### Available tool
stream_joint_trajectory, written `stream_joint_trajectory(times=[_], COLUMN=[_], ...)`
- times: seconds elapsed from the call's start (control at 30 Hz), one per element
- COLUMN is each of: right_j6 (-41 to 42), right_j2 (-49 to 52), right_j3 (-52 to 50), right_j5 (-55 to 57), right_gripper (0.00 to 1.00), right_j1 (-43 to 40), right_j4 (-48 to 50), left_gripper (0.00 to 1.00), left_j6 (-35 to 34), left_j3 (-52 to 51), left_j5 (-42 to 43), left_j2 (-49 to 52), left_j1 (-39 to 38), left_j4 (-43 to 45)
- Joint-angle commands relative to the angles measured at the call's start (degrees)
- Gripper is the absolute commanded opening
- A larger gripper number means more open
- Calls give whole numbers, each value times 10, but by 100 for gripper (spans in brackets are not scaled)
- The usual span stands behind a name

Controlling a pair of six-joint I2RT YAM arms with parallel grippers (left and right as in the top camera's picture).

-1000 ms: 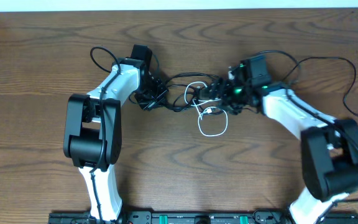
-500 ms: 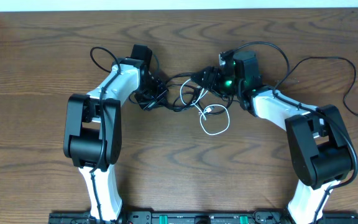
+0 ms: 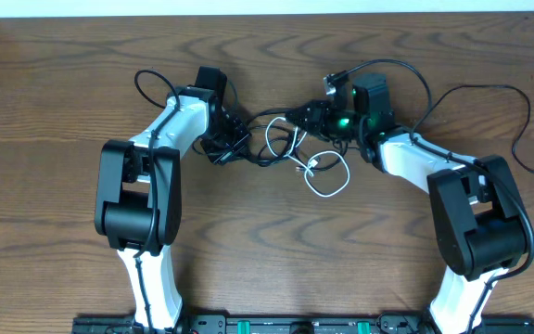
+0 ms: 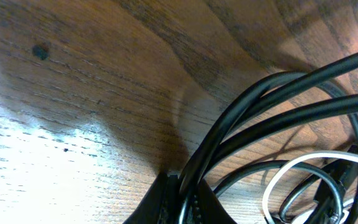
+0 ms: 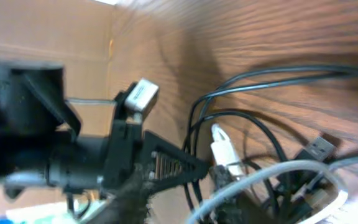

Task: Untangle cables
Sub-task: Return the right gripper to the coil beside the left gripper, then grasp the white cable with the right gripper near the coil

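Thin black cables (image 3: 265, 160) lie tangled mid-table between my two grippers, with one white cable (image 3: 326, 195) looped in front. My left gripper (image 3: 224, 143) is shut on a black cable (image 4: 272, 93) at the tangle's left end; its jaws (image 4: 185, 196) pinch the strand, and a white cable (image 4: 291, 171) curves nearby. My right gripper (image 3: 302, 116) is over the tangle's right side. In the right wrist view its fingers (image 5: 211, 170) stand close together over thin black cables, at the raised white cable just below a white plug (image 5: 224, 149); blur hides whether they grip anything.
Thick black robot wires (image 3: 146, 79) arc behind the right arm (image 3: 517, 121) and the left arm. A cardboard wall (image 5: 42, 25) and the left arm's black body (image 5: 30, 155) show in the right wrist view. A black USB plug (image 5: 316, 148) lies right of the fingers.
The right arm swung up and left over the tangle and its jaws narrowed. The white loop shifted slightly right. The left arm has held still.
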Motion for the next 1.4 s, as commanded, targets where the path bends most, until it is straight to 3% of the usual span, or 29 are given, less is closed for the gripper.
stream_joint_trajectory(times=[0.0, 0.1, 0.2, 0.3, 0.37, 0.67, 0.7, 0.73, 0.87, 1.0, 1.13, 1.37], right_j6=[6, 5, 5, 5, 5, 12, 13, 15, 27, 25, -40, -45], right_j2=[4, 4, 4, 4, 4, 4, 4, 4, 4, 4, 4, 4], right_j3=[3, 3, 3, 3, 3, 3, 3, 3, 3, 3, 3, 3], right_j5=[-68, -113, -143, -175, -194, -218, -218, -218, -217, -192, -186, -185], right_gripper=[28, 36, 35, 11, 2, 1, 9, 17, 30, 44, 45, 47], right_j1=[-11, -20, -32, -46, -55, -88, -88, -87, -77, -78, -95, -105], right_j4=[50, 129, 201, 249, 267, 270, 264, 252, 151, -83, -209, -223], left_gripper=[9, 9, 9, 9, 9, 9, 9, 9, 9, 9, 9, 9], left_j6=[5, 5, 5, 5, 5, 5, 5, 5, 5, 5, 5, 5], left_j3=[0, 0, 0, 0, 0, 0, 0, 0, 0, 0, 0, 0], left_j5=[-22, -22, -23, -22, -23, -23, -23, -23, -23, -23, -23, -23], left_j2=[7, 7, 7, 7, 7, 7, 7, 7, 7, 7, 7, 7], left_j1=[2, 2, 2, 2, 2, 2, 2, 2, 2, 2, 2, 2], left_j4=[-2, -2, -2, -2, -2, -2, -2, -2, -2, -2, -2, -2])
